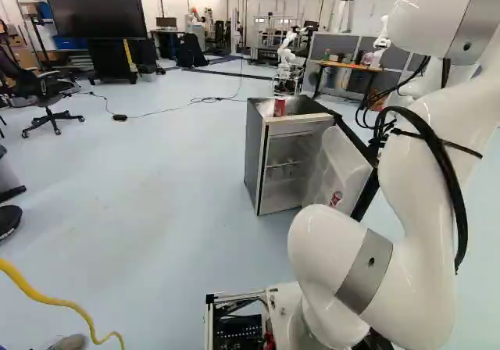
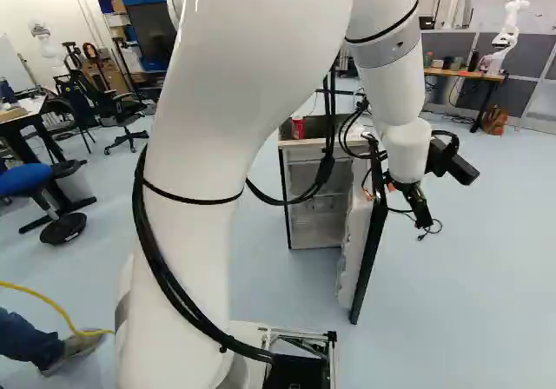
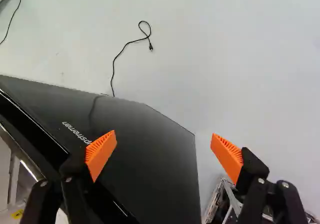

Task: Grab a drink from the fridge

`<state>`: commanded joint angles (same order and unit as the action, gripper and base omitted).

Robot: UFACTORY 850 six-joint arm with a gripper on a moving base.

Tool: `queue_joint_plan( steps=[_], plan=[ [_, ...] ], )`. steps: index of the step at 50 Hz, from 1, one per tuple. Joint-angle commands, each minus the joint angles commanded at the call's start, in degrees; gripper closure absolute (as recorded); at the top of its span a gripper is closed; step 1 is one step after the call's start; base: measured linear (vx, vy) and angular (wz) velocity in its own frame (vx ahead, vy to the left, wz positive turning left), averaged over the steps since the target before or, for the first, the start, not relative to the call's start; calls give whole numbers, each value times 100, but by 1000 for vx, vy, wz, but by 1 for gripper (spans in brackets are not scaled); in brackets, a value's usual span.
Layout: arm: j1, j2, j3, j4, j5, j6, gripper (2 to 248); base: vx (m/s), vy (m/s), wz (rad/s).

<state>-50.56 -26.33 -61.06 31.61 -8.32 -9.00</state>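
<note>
Gripper (image 2: 422,222), spread wide, hangs beside the open fridge door (image 2: 370,250)

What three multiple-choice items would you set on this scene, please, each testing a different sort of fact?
1. Where is the red can, relative to the fridge?
A) Inside it
B) On top of it
C) On the floor beside it

2. What colour are the finger pads?
A) Orange
B) Green
C) Blue

3. How does the fridge door stand?
A) Fully shut
B) Detached, flat on the floor
C) Open

Right letters:
1: B, as both base views show the can up on the fridge's top.
2: A, as the wrist view shows orange on both sides.
3: C, as the door stands swung out and the interior shows.
</note>
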Motion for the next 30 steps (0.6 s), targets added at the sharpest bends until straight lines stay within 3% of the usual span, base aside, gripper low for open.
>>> queue_joint_plan(
  steps=[30],
  plan=[
    [82, 182, 247, 0, -106, 0, 3, 0, 0, 0]
  ],
)
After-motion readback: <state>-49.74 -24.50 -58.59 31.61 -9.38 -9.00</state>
